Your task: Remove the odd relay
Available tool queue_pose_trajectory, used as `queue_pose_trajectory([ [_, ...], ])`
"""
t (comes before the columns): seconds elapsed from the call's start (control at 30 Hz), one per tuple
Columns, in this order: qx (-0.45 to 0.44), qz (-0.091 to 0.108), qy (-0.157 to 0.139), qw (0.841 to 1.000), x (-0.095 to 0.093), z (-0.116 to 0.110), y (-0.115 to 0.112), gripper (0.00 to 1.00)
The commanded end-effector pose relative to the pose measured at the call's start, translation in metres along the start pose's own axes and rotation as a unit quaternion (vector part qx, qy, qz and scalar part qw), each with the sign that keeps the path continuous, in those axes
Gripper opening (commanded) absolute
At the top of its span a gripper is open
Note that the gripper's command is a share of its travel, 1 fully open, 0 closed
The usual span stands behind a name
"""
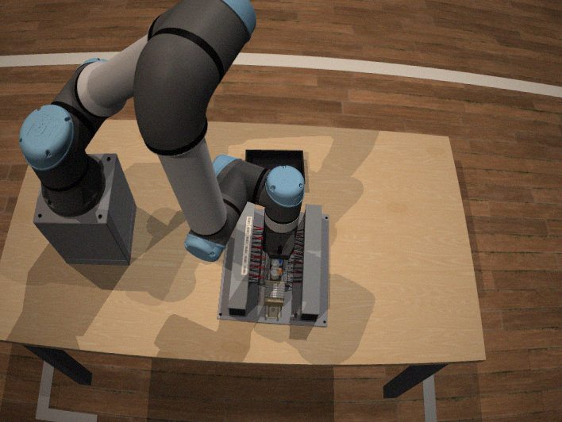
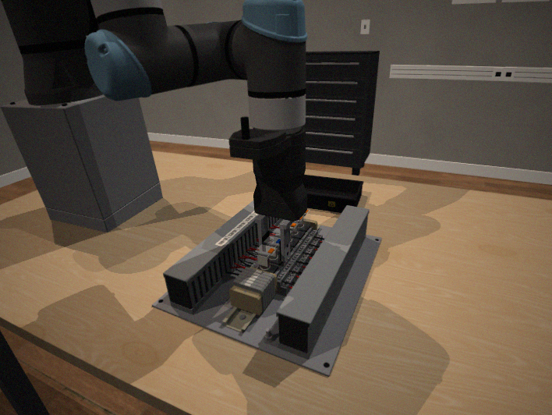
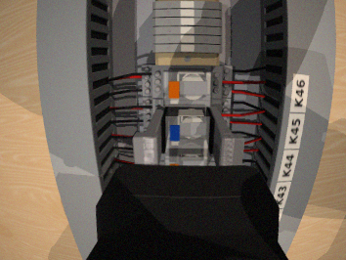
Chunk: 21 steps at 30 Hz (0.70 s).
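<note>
The relay with the blue button (image 1: pixel 280 261) (image 2: pixel 278 241) (image 3: pixel 175 133) sits in the row between orange-button relays, one of which (image 3: pixel 174 90) (image 2: pixel 270 250) is beside it toward the terminal blocks. My gripper (image 2: pixel 274 249) (image 3: pixel 187 120) points straight down and is shut on the blue-button relay, one finger on each side. The relay is low in the row; its base is hidden, so I cannot tell whether it is fully seated. The relay panel (image 1: pixel 324 272) (image 2: pixel 348 294) appears flat on the table. The black parts tray (image 1: pixel 274 151) (image 2: pixel 331 201) stands behind it; its inside is partly hidden.
Tall grey wire ducts (image 1: pixel 312 262) (image 2: pixel 330 267) (image 3: pixel 64 98) flank the relay row on both sides, with red and black wires beside the sockets. Grey terminal blocks (image 1: pixel 274 290) (image 2: pixel 256 281) (image 3: pixel 187 29) stand at the row's near end. The robot's pedestal (image 1: pixel 86 243) (image 2: pixel 93 169) is at the left.
</note>
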State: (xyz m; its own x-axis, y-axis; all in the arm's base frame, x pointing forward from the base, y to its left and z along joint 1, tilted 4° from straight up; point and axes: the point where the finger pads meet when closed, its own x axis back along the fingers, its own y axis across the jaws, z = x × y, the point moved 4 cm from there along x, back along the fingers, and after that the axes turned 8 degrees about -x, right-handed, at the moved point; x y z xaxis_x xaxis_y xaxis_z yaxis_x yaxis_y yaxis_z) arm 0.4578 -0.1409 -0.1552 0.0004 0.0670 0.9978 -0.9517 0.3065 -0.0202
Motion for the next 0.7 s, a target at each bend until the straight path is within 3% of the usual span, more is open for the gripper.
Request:
queue_pose_trajectory([
  [0.0,0.0,-0.002,0.002,1.0,0.0012,0.0007,-0.0015,0.0],
  [0.67,0.0,-0.015,0.004,1.0,0.0012,0.0004,-0.0033,0.0],
])
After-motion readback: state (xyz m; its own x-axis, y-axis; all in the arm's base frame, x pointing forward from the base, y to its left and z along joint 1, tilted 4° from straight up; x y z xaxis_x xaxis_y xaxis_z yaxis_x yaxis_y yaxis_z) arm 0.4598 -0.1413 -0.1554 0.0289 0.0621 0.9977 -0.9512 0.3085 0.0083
